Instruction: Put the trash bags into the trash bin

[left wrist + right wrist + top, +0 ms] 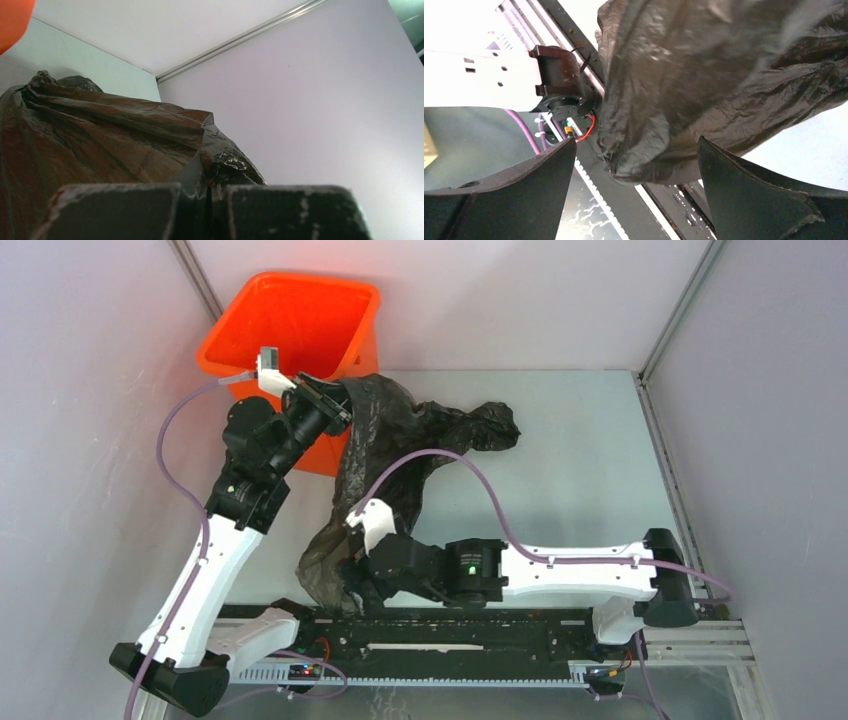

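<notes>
The black trash bag (385,450) hangs stretched from beside the bin down to the near edge of the table, with a lobe lying to the right (485,425). The orange trash bin (290,325) stands at the far left corner. My left gripper (345,405) is shut on the bag's upper edge (220,165) just right of the bin's front wall. My right gripper (350,585) is open, its fingers (534,195) either side of the bag's lower end (644,150) without touching it.
The black rail (440,635) with the arm bases runs along the near edge under the bag's lower end. Grey walls close in left, right and back. A purple cable (470,470) loops over the bag.
</notes>
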Robot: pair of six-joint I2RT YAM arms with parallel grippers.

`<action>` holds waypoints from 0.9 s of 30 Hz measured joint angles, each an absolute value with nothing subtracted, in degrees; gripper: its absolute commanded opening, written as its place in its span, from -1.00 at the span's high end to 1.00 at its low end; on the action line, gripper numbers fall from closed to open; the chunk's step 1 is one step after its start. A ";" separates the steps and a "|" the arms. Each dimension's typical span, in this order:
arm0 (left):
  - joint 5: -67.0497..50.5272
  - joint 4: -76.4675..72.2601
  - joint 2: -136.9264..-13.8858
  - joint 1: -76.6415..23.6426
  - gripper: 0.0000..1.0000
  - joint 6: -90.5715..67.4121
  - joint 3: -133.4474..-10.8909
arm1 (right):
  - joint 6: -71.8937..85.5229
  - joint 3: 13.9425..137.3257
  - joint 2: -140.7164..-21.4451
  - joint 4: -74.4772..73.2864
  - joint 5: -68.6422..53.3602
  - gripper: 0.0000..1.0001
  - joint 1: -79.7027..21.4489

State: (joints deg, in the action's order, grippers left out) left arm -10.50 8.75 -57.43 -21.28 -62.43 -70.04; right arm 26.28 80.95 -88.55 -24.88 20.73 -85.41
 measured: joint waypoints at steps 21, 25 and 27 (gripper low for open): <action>-11.92 21.45 -57.25 -19.07 0.95 -58.00 -76.62 | 36.45 87.85 -88.18 -54.94 43.33 1.00 -85.78; -12.78 25.91 -56.14 -18.92 0.95 -53.19 -76.93 | 37.52 82.83 -75.16 -56.10 38.94 1.00 -79.09; -13.32 27.29 -55.13 -18.92 0.94 -52.18 -76.79 | 38.00 80.29 -69.28 -55.96 36.51 1.00 -74.02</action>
